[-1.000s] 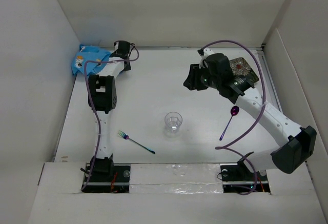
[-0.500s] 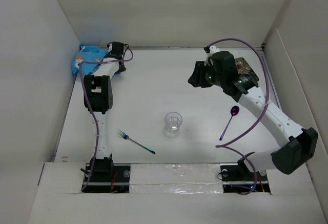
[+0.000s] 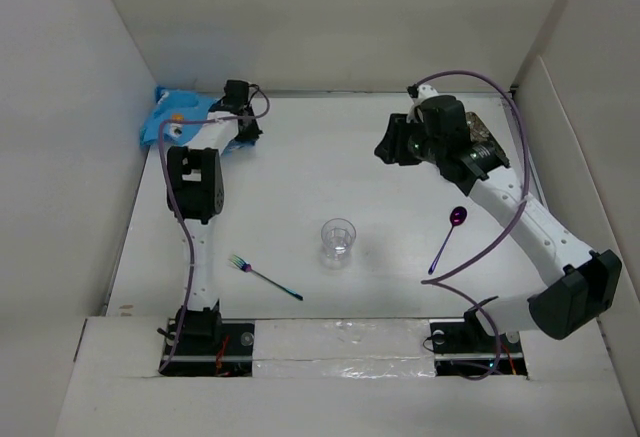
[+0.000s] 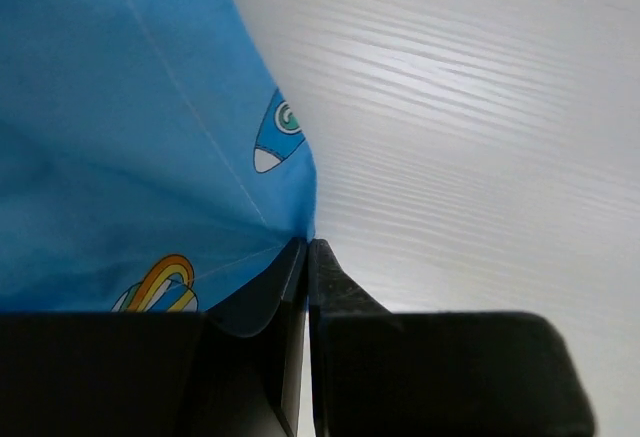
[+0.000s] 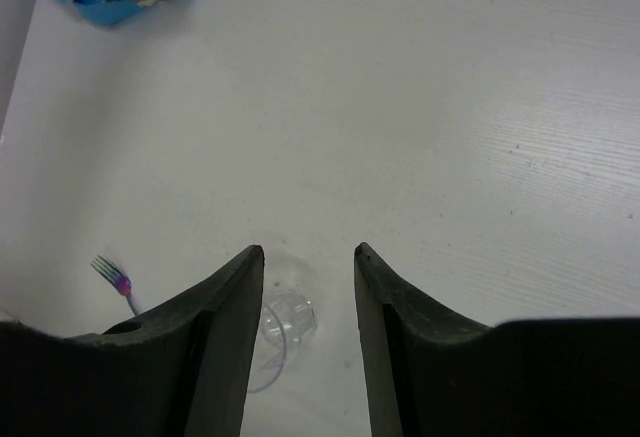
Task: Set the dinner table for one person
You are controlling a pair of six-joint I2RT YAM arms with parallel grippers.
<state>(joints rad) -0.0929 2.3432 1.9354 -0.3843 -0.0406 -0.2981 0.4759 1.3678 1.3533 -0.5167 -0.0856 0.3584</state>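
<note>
The white dinner table [image 3: 300,177] fills the top view. A crumpled blue cartoon-print placemat [image 3: 172,115] lies at its far left corner. My left gripper [image 3: 243,123] is at the mat's right edge; in the left wrist view it [image 4: 307,249] is shut on the blue cloth [image 4: 120,107]. My right gripper [image 3: 391,146] is open and empty above the far right of the table; in the right wrist view it [image 5: 308,253] is apart from everything. A clear cup [image 3: 338,239] stands mid-table, also seen in the right wrist view [image 5: 287,321].
A rainbow fork [image 3: 265,277] lies near the front left, also in the right wrist view [image 5: 114,281]. A purple spoon [image 3: 447,238] lies at right. A dark patterned plate [image 3: 483,133] sits at the far right, partly hidden behind the right arm. White walls enclose the table.
My right gripper has moved back and to the right, toward the plate. My left gripper shifted left, then back right, still at the placemat's edge.
</note>
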